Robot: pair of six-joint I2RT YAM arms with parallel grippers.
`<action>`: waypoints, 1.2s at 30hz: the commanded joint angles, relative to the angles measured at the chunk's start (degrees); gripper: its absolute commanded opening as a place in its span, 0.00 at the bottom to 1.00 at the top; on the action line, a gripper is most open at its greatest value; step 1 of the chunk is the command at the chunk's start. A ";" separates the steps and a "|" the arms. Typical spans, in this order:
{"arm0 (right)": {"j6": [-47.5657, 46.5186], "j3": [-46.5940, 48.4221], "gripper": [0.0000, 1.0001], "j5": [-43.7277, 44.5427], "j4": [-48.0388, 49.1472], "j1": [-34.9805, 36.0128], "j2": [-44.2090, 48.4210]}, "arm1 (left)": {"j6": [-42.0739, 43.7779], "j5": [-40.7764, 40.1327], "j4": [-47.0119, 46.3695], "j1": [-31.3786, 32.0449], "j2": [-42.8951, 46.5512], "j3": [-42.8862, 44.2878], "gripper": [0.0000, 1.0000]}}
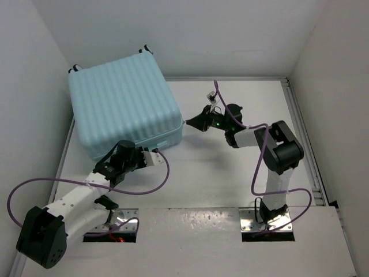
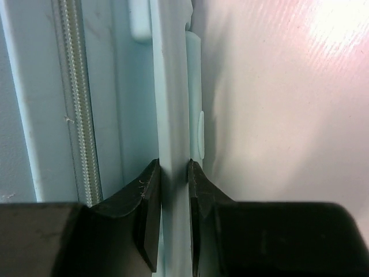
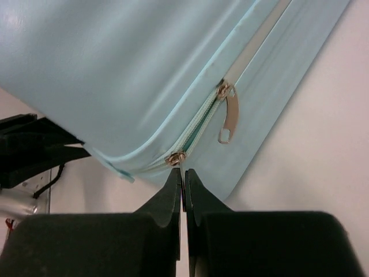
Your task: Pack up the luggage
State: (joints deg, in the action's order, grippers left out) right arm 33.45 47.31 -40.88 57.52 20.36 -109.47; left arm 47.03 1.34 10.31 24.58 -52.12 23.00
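The jaws of the left gripper (image 2: 174,167) are closed on a narrow pale aqua bar (image 2: 173,104) that runs along the side of the luggage (image 1: 124,107). The bar is pinched between the two black fingers (image 2: 149,202) and passes straight up from them toward twelve o'clock in the left wrist view. A line of zipper teeth (image 2: 78,115) is seen parallel to the bar, at its nine o'clock side.

The jaws of the right gripper (image 3: 183,172) are pressed together with no gap seen between the tips. A brass-coloured zipper slider (image 3: 174,157) is found just at the tips, at their eleven o'clock. Whether anything thin is caught between them cannot be told. A second slider with a hanging metal pull tab (image 3: 228,115) is seen further along the zipper, toward one o'clock, and it is not touched.

From above, the luggage is seen lying flat and closed on the white table (image 1: 219,179), ribbed shell upward, in the ten o'clock part of the table against the left wall. Its wheels are turned toward twelve o'clock. The left gripper is placed at the six o'clock edge of the luggage, and the right gripper at its four o'clock corner. The two arms are reached in from six o'clock, each trailed by a purple cable (image 1: 34,184).
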 commanded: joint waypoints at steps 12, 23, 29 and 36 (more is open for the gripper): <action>-2.43 33.00 0.00 10.29 4.98 -4.37 -22.62 | 15.46 0.41 3.76 -11.04 -13.71 2.57 0.00; -3.48 27.59 0.00 13.64 3.93 -6.99 -17.10 | -2.44 10.95 3.23 -7.45 -14.77 18.38 0.34; -5.85 19.94 0.56 14.08 -0.28 -12.53 -4.80 | -24.58 5.53 -0.64 3.53 -17.39 36.55 1.00; -5.95 10.35 0.99 8.90 -10.28 -17.89 14.60 | -38.04 0.85 15.68 8.82 -25.92 65.04 1.00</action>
State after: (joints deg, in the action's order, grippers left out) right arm 28.40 59.16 -29.41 50.81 1.43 -104.09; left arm 18.59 4.43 17.65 33.01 -76.84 82.26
